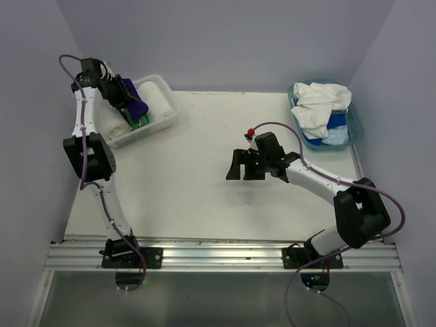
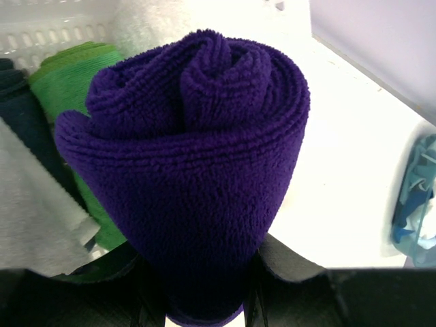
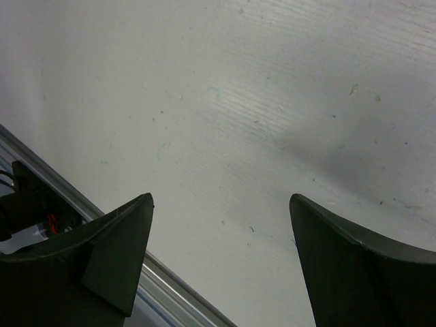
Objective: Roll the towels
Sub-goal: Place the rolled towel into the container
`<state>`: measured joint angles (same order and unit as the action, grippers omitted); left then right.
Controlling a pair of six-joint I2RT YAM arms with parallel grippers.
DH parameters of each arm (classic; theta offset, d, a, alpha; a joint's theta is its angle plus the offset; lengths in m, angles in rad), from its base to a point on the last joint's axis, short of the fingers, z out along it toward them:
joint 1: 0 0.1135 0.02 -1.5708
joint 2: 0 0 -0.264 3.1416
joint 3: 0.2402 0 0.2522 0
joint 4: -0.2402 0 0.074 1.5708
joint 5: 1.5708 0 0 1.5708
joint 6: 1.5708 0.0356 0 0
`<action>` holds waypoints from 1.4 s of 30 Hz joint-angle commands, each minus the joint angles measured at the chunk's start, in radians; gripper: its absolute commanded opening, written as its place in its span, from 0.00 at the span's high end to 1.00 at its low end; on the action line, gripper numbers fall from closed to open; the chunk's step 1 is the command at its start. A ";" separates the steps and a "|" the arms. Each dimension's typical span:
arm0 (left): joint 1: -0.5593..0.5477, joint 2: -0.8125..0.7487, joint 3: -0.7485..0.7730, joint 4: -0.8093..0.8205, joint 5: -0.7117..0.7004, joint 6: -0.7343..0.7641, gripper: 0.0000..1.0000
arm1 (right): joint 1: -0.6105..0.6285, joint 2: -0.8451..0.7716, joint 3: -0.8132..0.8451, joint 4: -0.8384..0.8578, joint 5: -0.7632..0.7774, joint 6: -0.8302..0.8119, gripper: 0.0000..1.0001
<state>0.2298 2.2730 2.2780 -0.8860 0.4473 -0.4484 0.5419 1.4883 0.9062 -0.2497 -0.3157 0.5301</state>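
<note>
My left gripper (image 1: 127, 99) is shut on a rolled deep purple towel (image 2: 191, 163), holding it over the white lattice basket (image 1: 170, 117) at the back left. In the basket lie a rolled green towel (image 2: 58, 75), a dark blue one (image 2: 24, 119) and white rolled towels (image 1: 155, 97). Loose white towels (image 1: 319, 105) lie heaped over blue ones (image 1: 335, 129) in the teal tub (image 1: 355, 126) at the back right. My right gripper (image 1: 245, 165) hangs open above the bare middle of the table (image 3: 225, 102), nothing between its fingers (image 3: 116, 252).
Lavender walls close in the table at the back and both sides. A metal rail (image 1: 225, 255) runs along the near edge, where both arm bases are bolted. The right arm's purple cable (image 1: 320, 139) loops over the table.
</note>
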 commanded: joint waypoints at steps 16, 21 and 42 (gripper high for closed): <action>0.026 0.040 0.055 -0.077 -0.199 0.040 0.80 | -0.005 0.076 0.062 0.036 -0.077 0.018 0.15; 0.029 0.060 0.040 -0.080 -0.223 0.047 0.77 | -0.007 0.089 0.066 0.036 -0.082 0.016 0.15; 0.029 0.011 0.012 -0.021 -0.151 0.039 0.19 | -0.005 0.056 0.079 0.026 -0.083 0.005 0.15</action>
<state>0.2501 2.3512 2.3016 -0.9394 0.3058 -0.4263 0.5419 1.5700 0.9348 -0.2371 -0.3702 0.5407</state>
